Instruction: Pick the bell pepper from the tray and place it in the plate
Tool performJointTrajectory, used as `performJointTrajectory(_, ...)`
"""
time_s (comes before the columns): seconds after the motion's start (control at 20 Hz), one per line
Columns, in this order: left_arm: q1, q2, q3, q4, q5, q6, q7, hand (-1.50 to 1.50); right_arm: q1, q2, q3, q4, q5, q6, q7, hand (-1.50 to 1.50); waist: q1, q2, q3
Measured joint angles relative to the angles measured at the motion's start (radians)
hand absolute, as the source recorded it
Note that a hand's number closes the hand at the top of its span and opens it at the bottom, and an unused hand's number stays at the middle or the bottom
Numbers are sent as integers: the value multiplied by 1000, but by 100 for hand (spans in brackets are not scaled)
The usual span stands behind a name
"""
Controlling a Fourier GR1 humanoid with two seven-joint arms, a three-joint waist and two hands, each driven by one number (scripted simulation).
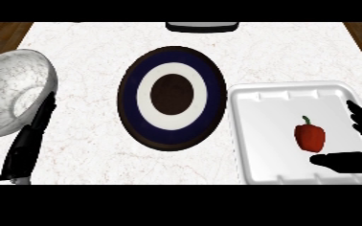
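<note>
A red bell pepper (pixel 310 138) with a green stem lay in a white tray (pixel 268 124). The plate (pixel 174 98) showed dark brown, navy and white rings. The counter (pixel 84 139) was white, faintly speckled.

We see a red bell pepper (pixel 310 136) lying in a white tray (pixel 262 124) at the right of the counter (pixel 84 163). Our right hand (pixel 341 162) is spread around it, thumb just below it and fingers (pixel 354 115) at the tray's right edge, not touching. The dark plate (pixel 173 98) sits in the middle. Our left hand (pixel 28 141) rests open at the left, beside a marbled white bowl (pixel 21 88).
</note>
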Motion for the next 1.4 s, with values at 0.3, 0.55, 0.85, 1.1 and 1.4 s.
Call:
performJointTrajectory(0.3,21,-16,25,-31,-22,-22,4,0,-11,86,-9,54,70,75,-15,-150,-1,-1,0)
performJointTrajectory(0.55,9,-47,32,-16,-51,-29,5,0,-48,154,-40,149,118,126,-59,-150,-1,0,0)
performJointTrajectory(0.85,13,-49,69,-29,-54,-66,9,0,-53,231,-58,159,185,153,-66,150,-2,-1,-1)
performJointTrajectory(1.1,23,-77,66,-39,-85,-62,3,0,-95,271,-105,214,220,161,-144,150,-2,-2,-3)
performJointTrajectory(1.4,35,-91,88,-71,-93,-88,17,0,-100,321,-140,259,291,163,-218,150,-1,-4,-4)
